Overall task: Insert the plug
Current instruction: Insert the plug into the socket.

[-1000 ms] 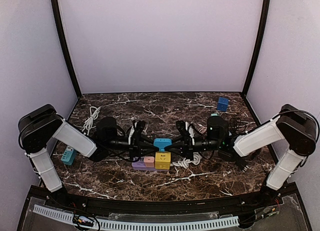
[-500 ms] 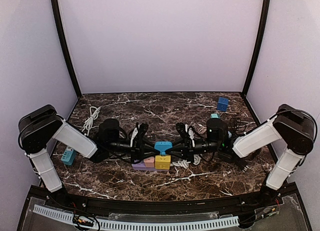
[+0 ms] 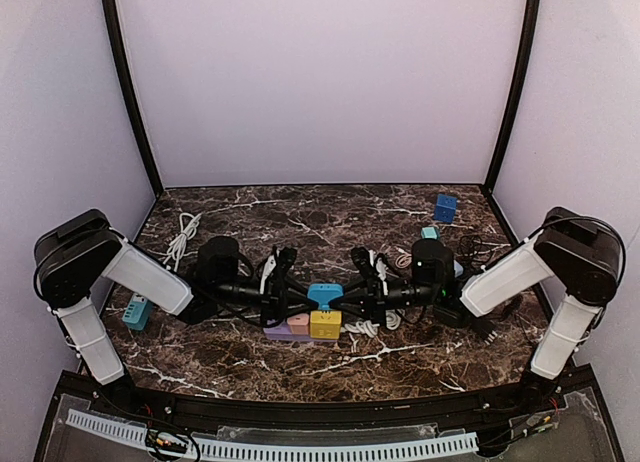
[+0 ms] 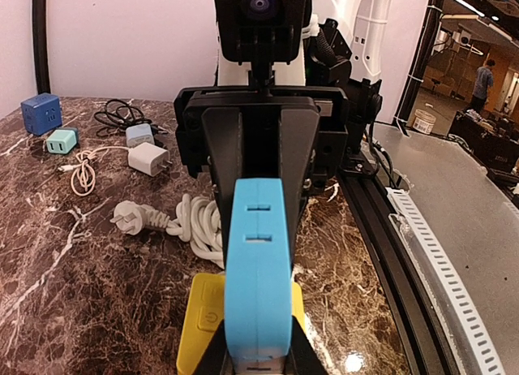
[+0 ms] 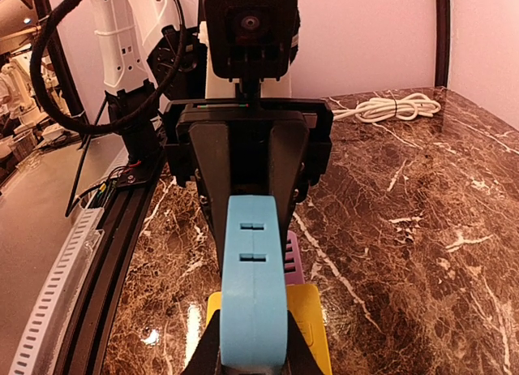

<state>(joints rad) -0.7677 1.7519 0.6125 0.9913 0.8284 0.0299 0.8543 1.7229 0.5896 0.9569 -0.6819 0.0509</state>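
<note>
A light blue plug (image 3: 323, 292) is held between both grippers just above a yellow socket cube (image 3: 325, 325), the end of a strip with pink (image 3: 298, 321) and purple (image 3: 279, 332) blocks. My left gripper (image 3: 303, 300) is shut on the plug's left end, and my right gripper (image 3: 346, 300) on its right end. In the left wrist view the plug (image 4: 258, 261) lies lengthwise between my fingers (image 4: 212, 357) over the yellow cube (image 4: 201, 322). The right wrist view shows the same plug (image 5: 253, 286) over the cube (image 5: 311, 326). The plug's prongs are hidden.
A white cord (image 3: 372, 326) lies coiled right of the strip. A teal adapter (image 3: 137, 310) and a white cable bundle (image 3: 180, 238) are at the left. A blue cube (image 3: 445, 207), a white charger (image 4: 148, 158) and black cables (image 3: 478, 250) are at the right.
Both grippers have sunk slightly with the blue plug, bringing it closer over the yellow cube. The right arm's elbow has shifted a little to the left.
</note>
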